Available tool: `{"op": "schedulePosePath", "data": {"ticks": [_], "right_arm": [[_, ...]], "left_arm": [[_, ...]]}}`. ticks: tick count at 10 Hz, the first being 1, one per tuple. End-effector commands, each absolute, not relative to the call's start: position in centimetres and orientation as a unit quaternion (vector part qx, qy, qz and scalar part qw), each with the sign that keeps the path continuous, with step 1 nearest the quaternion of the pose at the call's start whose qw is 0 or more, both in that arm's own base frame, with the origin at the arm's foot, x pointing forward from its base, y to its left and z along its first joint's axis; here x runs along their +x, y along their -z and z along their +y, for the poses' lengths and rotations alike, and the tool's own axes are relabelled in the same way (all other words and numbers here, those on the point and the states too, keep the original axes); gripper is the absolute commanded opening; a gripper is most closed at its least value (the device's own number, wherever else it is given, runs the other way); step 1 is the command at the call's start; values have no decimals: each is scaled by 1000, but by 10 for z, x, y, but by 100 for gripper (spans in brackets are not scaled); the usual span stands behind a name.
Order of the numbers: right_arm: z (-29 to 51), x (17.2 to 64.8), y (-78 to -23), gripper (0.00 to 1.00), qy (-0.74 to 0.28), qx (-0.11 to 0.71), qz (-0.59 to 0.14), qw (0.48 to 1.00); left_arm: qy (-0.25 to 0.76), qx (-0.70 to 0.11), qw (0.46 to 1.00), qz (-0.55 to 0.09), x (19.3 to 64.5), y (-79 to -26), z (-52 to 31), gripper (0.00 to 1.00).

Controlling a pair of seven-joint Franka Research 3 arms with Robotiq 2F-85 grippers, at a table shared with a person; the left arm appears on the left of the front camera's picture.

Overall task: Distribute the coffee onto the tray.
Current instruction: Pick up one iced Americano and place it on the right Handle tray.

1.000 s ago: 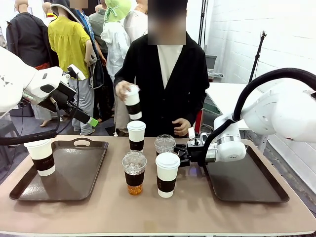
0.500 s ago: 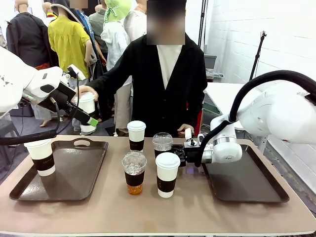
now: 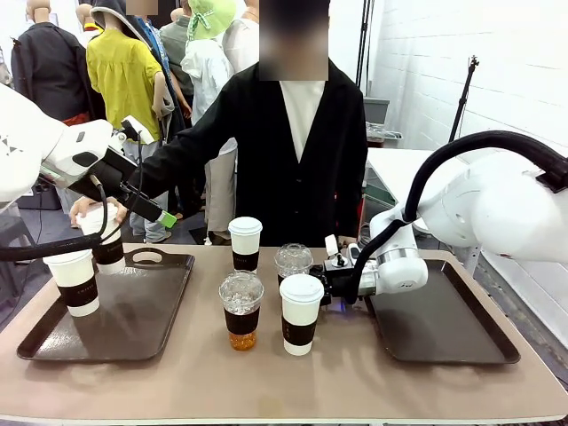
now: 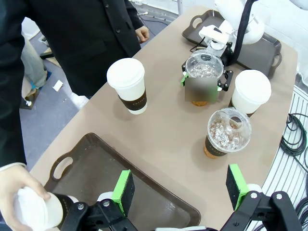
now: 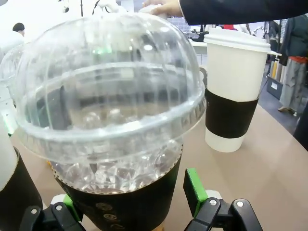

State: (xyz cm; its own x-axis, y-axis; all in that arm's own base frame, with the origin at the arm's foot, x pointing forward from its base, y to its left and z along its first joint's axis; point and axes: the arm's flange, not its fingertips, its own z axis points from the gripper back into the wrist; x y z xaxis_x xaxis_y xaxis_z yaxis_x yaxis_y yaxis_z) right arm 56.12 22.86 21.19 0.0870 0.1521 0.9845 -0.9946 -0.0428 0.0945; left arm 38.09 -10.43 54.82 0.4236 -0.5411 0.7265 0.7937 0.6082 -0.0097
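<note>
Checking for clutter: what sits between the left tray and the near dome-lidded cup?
Nothing: in the front view, bare table separates the left tray from the near dome-lidded cup.

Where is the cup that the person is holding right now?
Front view, far left: the held cup is in the person's hand at the left tray's back edge, just behind the paper cup standing there.

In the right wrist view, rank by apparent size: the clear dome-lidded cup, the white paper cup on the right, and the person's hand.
1. Clear dome-lidded cup, though nearest the camera, so real size unsure.
2. White paper cup.
3. Person's hand, cut off at the top.
</note>
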Motion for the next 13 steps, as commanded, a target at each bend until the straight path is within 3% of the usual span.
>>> {"op": "schedulePosePath", "data": {"ticks": [1,3,9,13], "right_arm": [[234,570,-210,100,-521,508,-415,546],[231,568,-211,64,-514,512,-422,543],[224,565,-220,63,-517,514,-413,546],[175,565,-262,63,-488,501,-444,559]], "left_arm": [[405,-183,824,-351,381,-548,-103,100],[405,-183,824,-351,381,-548,-103,100],[405,-183,824,-351,381,-548,-103,100],[405,-183,824,-351,381,-548,-103,100]]}}
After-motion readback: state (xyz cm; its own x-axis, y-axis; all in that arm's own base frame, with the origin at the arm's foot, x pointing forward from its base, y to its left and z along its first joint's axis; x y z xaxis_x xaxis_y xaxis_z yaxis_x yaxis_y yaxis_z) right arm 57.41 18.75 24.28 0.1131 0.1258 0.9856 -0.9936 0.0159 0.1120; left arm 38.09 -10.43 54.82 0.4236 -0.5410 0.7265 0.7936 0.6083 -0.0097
